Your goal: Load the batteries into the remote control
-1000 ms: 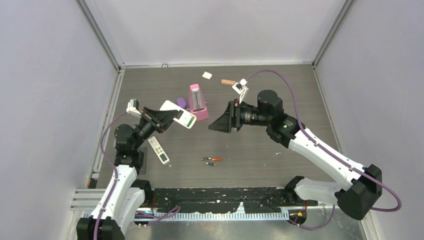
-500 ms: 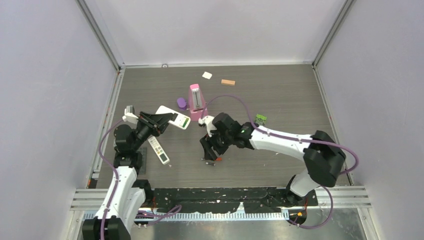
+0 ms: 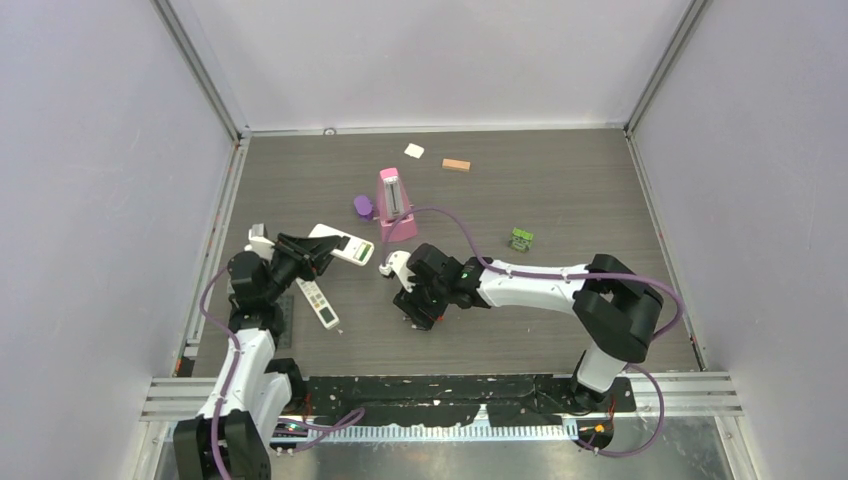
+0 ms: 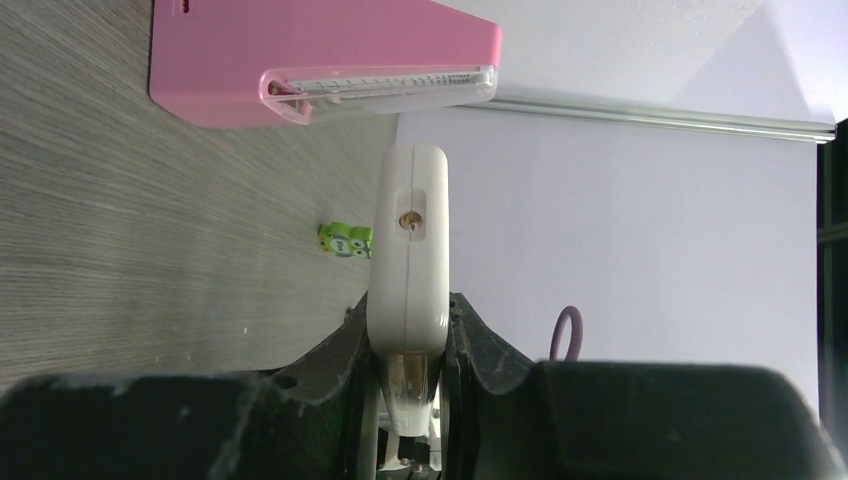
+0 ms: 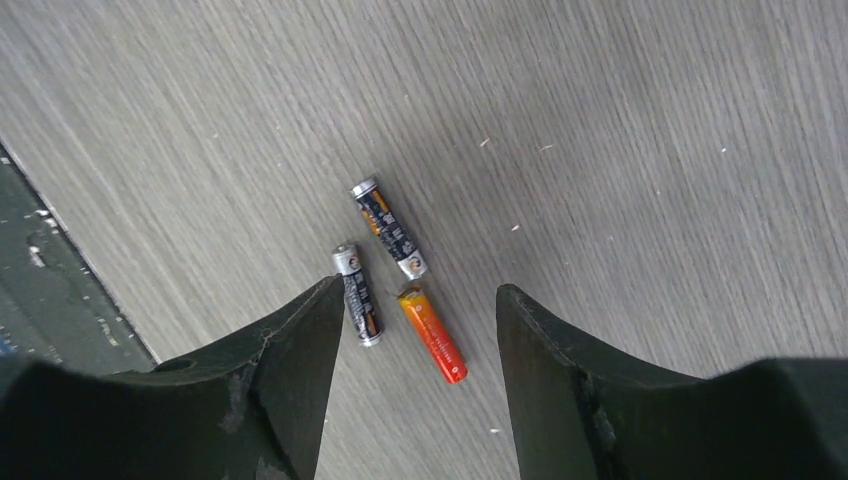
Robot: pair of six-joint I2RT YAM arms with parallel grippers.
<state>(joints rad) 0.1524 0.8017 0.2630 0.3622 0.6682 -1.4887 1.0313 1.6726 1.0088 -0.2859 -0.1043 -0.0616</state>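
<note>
Top external view, stock of the worktop [image 3: 580, 190], every place reckoned from the pink metronome [image 3: 393, 205]:

1. Remote control [image 3: 345, 245] – white, left of the metronome and nearer the arm bases, lifted off the worktop. The left pincer [image 3: 318, 250] was clamped across the middle of it. On the left wrist camera it showed edge-on [image 4: 408, 250], squeezed between both fingers [image 4: 468, 345], with the metronome lying across the top of that picture.
2. Batteries – three, nearer the bases than the metronome and slightly to its right, hidden under the right arm from above. On the right wrist camera they lay loose on the worktop: an orange battery [image 5: 432, 335] and two dark batteries [image 5: 388, 228] [image 5: 356, 295], close together.
3. Right pincer [image 3: 420, 305] – over the batteries, jaws apart, gripping nothing. The orange battery lay in the gap between its fingers [image 5: 300, 350]. One dark battery lay just beside a fingertip; contact could not be told.
4. Second remote [image 3: 317, 300] – flat on the worktop, left of the metronome and nearer still.
5. Purple piece [image 3: 363, 206] – just left of the metronome.
6. White square [image 3: 414, 150] and tan block [image 3: 456, 165] – beyond the metronome, the block further right.
7. Green piece [image 3: 520, 239] – well to the right.
</note>
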